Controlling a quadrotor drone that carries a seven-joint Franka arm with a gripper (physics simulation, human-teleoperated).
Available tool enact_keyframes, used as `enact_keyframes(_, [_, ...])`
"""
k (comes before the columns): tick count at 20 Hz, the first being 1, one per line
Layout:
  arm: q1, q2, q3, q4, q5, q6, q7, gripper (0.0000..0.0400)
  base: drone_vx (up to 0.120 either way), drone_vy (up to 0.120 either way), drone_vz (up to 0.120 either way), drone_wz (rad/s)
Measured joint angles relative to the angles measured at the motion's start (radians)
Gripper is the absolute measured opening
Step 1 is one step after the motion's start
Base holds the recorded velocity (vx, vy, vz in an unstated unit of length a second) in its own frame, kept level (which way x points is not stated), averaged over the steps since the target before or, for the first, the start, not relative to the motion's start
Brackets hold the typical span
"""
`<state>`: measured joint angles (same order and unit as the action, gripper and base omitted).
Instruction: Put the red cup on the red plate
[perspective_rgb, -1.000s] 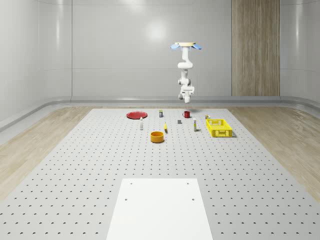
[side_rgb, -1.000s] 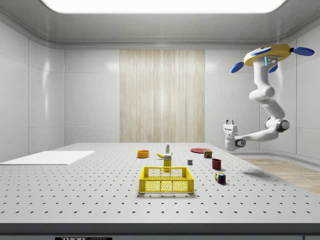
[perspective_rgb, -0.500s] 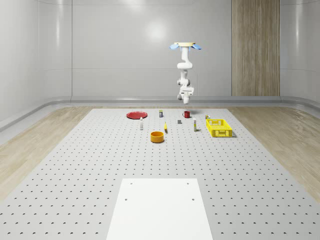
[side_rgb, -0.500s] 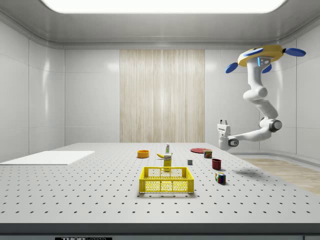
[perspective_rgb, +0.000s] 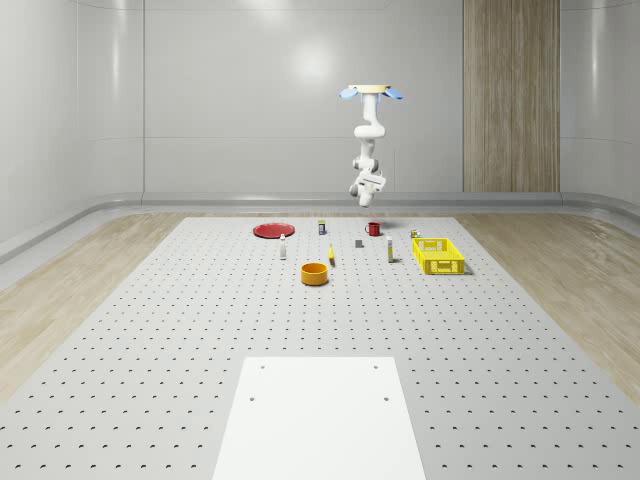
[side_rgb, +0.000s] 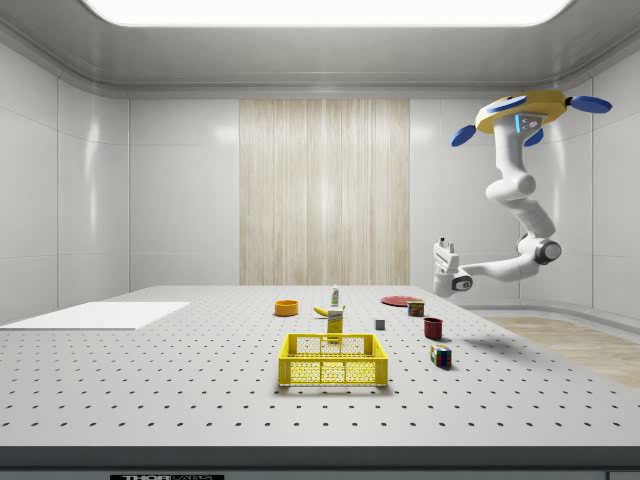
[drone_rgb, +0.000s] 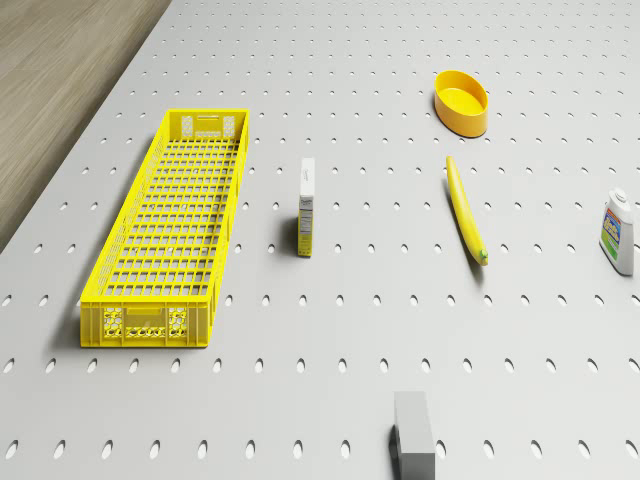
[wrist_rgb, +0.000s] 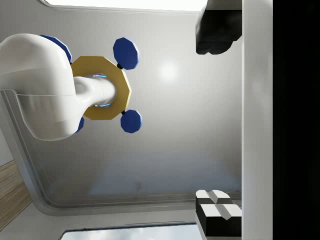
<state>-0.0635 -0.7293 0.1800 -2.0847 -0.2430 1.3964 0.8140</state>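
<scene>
Red cup (perspective_rgb: 373, 229) stands on the perforated counter (perspective_rgb: 200, 330), well apart from the red plate (perspective_rgb: 272, 230), which lies toward the whole-scene view's left. The drone (side_rgb: 528, 108) hovers high beyond the cup. Its gripper (side_rgb: 441, 246) points upward above the cup, jaws spread and holding nothing.
</scene>
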Motion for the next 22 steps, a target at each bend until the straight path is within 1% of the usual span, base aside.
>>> enact_keyframes(1, [-0.01,-0.003,0.031,-0.009,-0.044,0.002,0.006,0.04,0.0,0.0,0.0,0.0])
enact_keyframes(3, [-0.035,-0.01,0.107,-0.039,-0.154,0.007,0.023,0.04,0.0,0.0,-0.12,0.0])
enact_keyframes(6, [-0.09,-0.03,0.262,-0.126,-0.386,0.019,0.064,0.04,0.0,0.0,-0.12,0.0])
enact_keyframes(8, [-0.14,-0.052,0.387,-0.223,-0.586,0.028,0.108,0.04,0.0,0.0,-0.12,0.0])
enact_keyframes(10, [-0.205,-0.079,0.516,-0.348,-0.81,0.031,0.171,0.04,0.0,0.0,-0.12,0.0])
enact_keyframes(12, [-0.288,-0.109,0.636,-0.48,-1.038,0.02,0.252,0.04,0.0,0.0,-0.12,0.0])
enact_keyframes(13, [-0.336,-0.123,0.69,-0.541,-1.145,0.008,0.296,0.04,0.0,0.0,-0.12,0.0])
enact_keyframes(15, [-0.442,-0.151,0.784,-0.642,-1.333,-0.03,0.386,0.04,0.0,0.0,-0.12,0.0])
enact_keyframes(17, [-0.551,-0.177,0.859,-0.711,-1.477,-0.078,0.469,0.04,0.0,0.0,-0.12,0.0])
enact_keyframes(20, [-0.694,-0.214,0.94,-0.769,-1.615,-0.145,0.569,0.04,0.0,0.0,-0.12,0.0])
enact_keyframes(22, [-0.768,-0.236,0.977,-0.788,-1.669,-0.179,0.618,0.04,0.0,0.0,-0.12,0.0])
